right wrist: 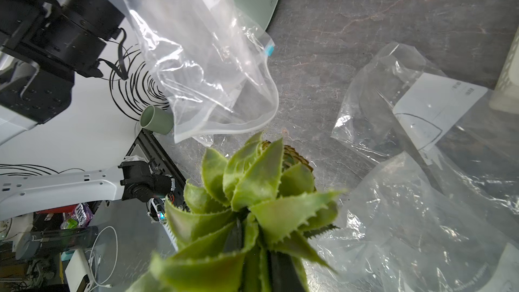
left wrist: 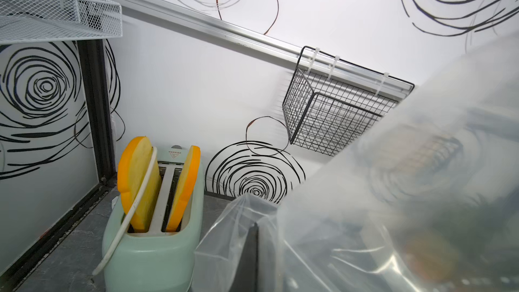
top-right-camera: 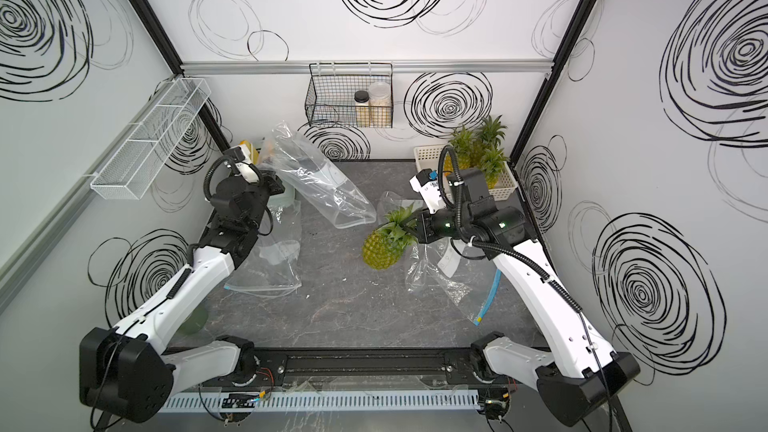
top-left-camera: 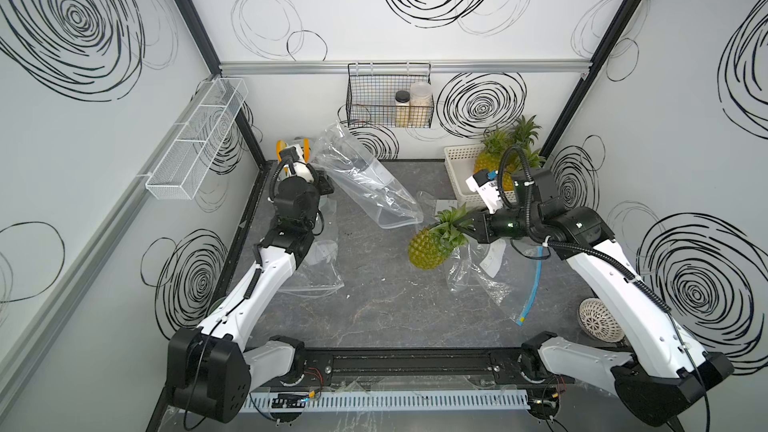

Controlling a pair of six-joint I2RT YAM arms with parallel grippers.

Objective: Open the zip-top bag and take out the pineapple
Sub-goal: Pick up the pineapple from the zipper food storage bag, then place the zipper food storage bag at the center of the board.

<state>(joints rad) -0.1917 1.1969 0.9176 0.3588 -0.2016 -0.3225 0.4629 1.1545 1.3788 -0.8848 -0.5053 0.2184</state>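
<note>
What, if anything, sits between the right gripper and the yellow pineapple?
Nothing visible. The right gripper is shut on the green leafy crown of the yellow pineapple, which is outside the clear plastic zip-top bag that the left gripper holds.

The spiky green crown of the pineapple fills the foreground, with 2 dark fingers of the right claw clamped among its leaves. Beyond it, a clear zip-top bag hangs open-mouthed over the grey surface, and another crumpled bag lies nearby.

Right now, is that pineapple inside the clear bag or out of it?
Out. The right gripper holds the pineapple by its leafy crown, apart from the clear bag, whose mouth gapes open.
</note>
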